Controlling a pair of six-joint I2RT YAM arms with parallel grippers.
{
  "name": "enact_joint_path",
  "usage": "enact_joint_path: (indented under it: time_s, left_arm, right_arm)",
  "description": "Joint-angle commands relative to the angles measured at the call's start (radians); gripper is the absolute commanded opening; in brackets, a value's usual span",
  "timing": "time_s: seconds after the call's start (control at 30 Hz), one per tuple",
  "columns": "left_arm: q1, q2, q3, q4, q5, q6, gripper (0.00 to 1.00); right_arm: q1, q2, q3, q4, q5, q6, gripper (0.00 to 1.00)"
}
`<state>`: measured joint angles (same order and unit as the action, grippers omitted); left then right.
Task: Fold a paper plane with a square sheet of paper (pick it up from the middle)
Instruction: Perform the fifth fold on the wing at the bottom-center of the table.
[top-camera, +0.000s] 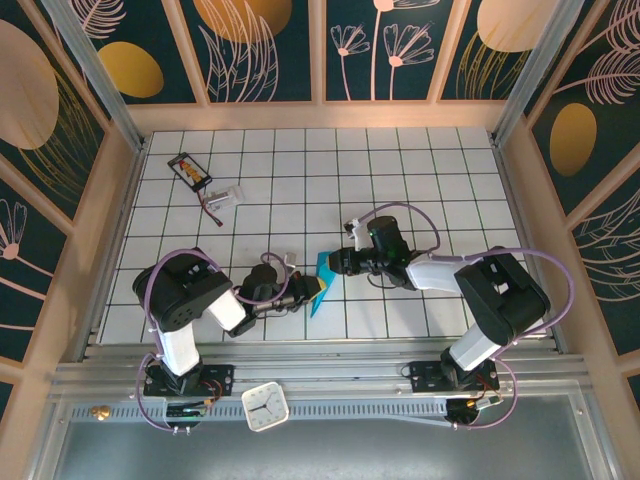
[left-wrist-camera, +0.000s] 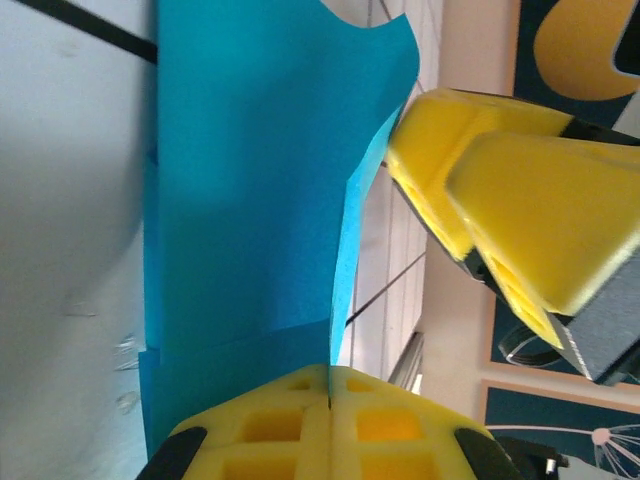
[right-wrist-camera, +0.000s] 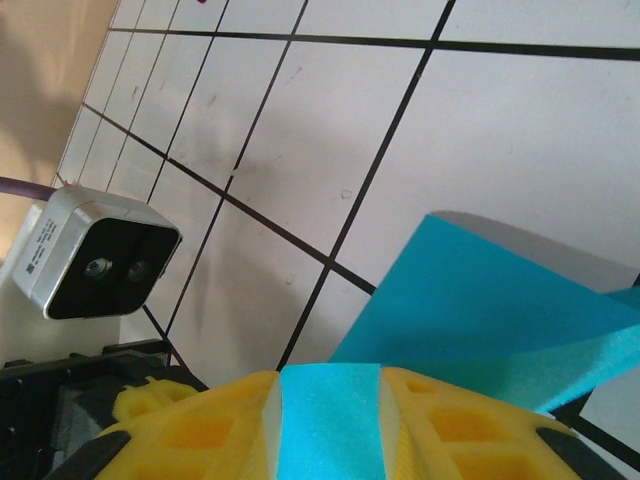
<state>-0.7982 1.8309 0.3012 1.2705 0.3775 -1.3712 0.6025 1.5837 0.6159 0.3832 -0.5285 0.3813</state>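
Paper (top-camera: 320, 298) — teal, folded — hangs between both arms above the tiled table (top-camera: 400, 170). Left gripper (left-wrist-camera: 330, 395) pinches one edge; right gripper (right-wrist-camera: 330, 420) is part open at another.

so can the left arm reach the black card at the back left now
Probably not yet: the left gripper is shut on the teal paper, which the right gripper isn't pinching. The path to the black card looks free once it lets go.

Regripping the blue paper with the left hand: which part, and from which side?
Probably the near edge of the paper, coming in edge-on from the left. It is thin and held upright, and the right hand is part open at the opposite edge, so a finger on each face is the only bite.
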Motion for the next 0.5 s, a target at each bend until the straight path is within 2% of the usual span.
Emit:
enact_joint_path:
  time_s: [0.0, 0.2, 0.47]
  left_arm:
    - [0.005, 0.006, 0.005, 0.102, -0.012, -0.028, 0.00]
    - [0.006, 0.059, -0.016, 0.187, -0.026, -0.115, 0.00]
    - [0.006, 0.065, -0.062, 0.188, -0.075, -0.174, 0.00]
  right_arm:
    - [-0.010, -0.045, 0.024, -0.029, -0.004, -0.035, 0.33]
    - [0.004, -0.021, 0.054, -0.051, -0.019, -0.071, 0.34]
    - [0.024, 0.049, 0.068, 0.009, -0.039, -0.061, 0.37]
